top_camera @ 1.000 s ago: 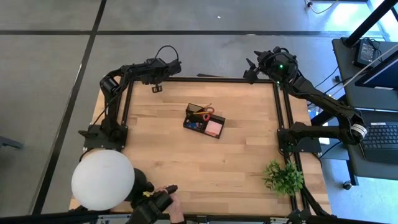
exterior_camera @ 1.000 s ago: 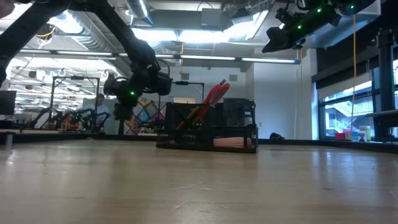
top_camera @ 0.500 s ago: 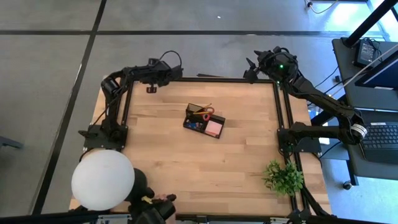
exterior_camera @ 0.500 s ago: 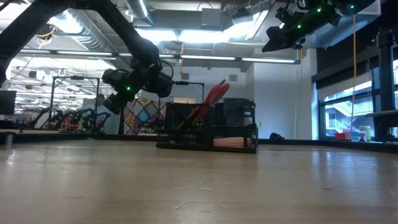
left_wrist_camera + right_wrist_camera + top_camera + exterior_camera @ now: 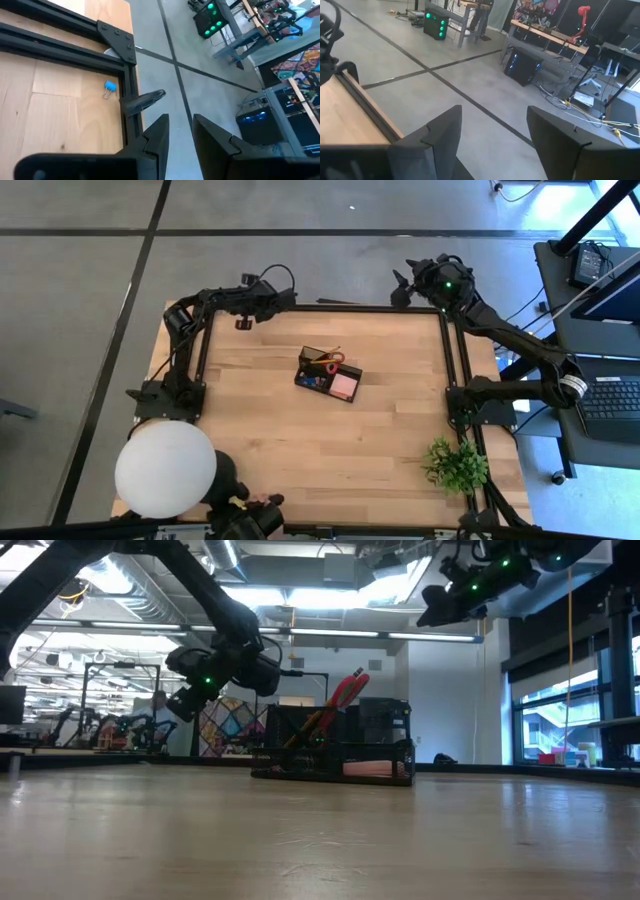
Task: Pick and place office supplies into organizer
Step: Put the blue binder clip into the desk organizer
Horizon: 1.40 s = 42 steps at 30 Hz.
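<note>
The black organizer (image 5: 299, 377) stands mid-table on its base, also seen in the low view (image 5: 385, 725). Red-handled scissors (image 5: 326, 361) and a pencil (image 5: 305, 730) stick up out of it, and a pink note block (image 5: 345, 386) lies in its near compartment. A tiny blue clip (image 5: 109, 87) lies on the wood beside the black frame's corner. My left gripper (image 5: 180, 120) hovers by the table's far left corner (image 5: 243, 324), open, with nothing between its fingers. My right gripper (image 5: 494, 112) is raised over the far right corner (image 5: 403, 284), open and holding nothing.
A large white round lamp (image 5: 165, 470) stands at the near left corner and a green plant (image 5: 455, 465) at the near right. Black frame rails (image 5: 350, 308) run along the far edge and beside each arm's base. Bare wood surrounds the organizer.
My left gripper has risen a little. Its wrist has turned and tipped up a little. The gap between its fingers looks unchanged.
</note>
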Available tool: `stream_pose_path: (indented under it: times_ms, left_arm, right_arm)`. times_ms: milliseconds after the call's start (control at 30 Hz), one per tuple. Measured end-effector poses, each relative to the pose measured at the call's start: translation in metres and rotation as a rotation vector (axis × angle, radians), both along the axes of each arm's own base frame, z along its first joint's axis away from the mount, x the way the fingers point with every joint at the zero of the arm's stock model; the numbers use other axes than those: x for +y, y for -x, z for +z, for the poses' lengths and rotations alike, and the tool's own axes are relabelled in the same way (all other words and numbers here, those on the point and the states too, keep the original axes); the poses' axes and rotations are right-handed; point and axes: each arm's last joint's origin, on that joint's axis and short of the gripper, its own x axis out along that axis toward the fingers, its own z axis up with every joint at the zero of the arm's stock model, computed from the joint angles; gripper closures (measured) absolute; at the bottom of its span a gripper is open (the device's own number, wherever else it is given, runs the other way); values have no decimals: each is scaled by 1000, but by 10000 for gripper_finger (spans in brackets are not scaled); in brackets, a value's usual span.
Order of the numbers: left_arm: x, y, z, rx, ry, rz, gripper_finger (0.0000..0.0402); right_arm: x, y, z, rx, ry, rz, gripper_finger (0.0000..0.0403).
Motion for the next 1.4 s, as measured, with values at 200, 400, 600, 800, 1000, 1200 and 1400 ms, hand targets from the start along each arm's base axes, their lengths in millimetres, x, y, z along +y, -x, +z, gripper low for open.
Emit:
stream_pose_path:
  times_ms: [200, 400, 600, 800, 1000, 1200, 1400]
  left_arm:
    - [6, 6, 0, 33, 29, 3, 320]
    - [11, 14, 1, 66, 59, 13, 320]
    - [13, 17, 1, 121, 102, -14, 320]
    - [11, 15, 1, 116, 101, -16, 320]
    - [16, 22, 0, 72, 122, 33, 320]
    - [14, 20, -1, 37, 147, 37, 320]
    - [10, 19, -2, 5, 204, 47, 320]
  right_arm:
    - [-6, -6, -1, -34, 27, -1, 175]
    - [-11, -10, 2, -67, 78, 0, 175]
    - [-14, -14, 4, -93, 129, 1, 175]
    - [-14, -14, 4, -96, 131, 1, 175]
    - [-14, -14, 2, -80, 114, 0, 175]
    - [-15, -14, 1, -75, 107, 0, 175]
    - [-15, -14, 1, -72, 105, 0, 175]
